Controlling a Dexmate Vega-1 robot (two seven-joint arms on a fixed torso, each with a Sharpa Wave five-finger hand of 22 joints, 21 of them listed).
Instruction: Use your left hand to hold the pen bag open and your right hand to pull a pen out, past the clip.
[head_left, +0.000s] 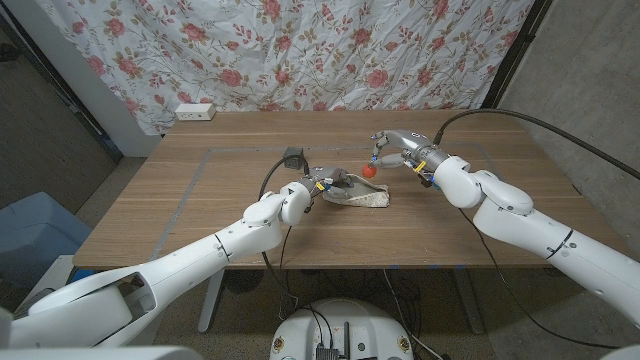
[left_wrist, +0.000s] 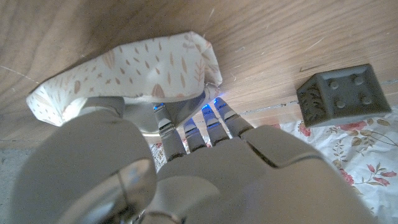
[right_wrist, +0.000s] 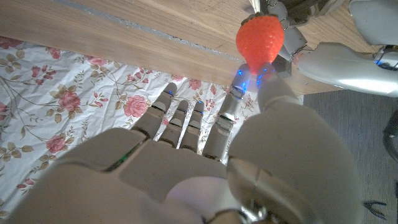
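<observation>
**Pen drawn clear of the bag**

Near the table's middle, the left hand grips the pen bag by its mouth. The right hand pinches the strawberry-topped pen just above the bag, toward the far edge.

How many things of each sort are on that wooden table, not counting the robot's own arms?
White leaf-patterned fabric pen bag, held by the left hand: 1
Pen with a red strawberry-shaped top, at the fingertips of the right hand: 1
Dark grey studded block: 1
White box, at the far left edge: 1
Total: 4
</observation>
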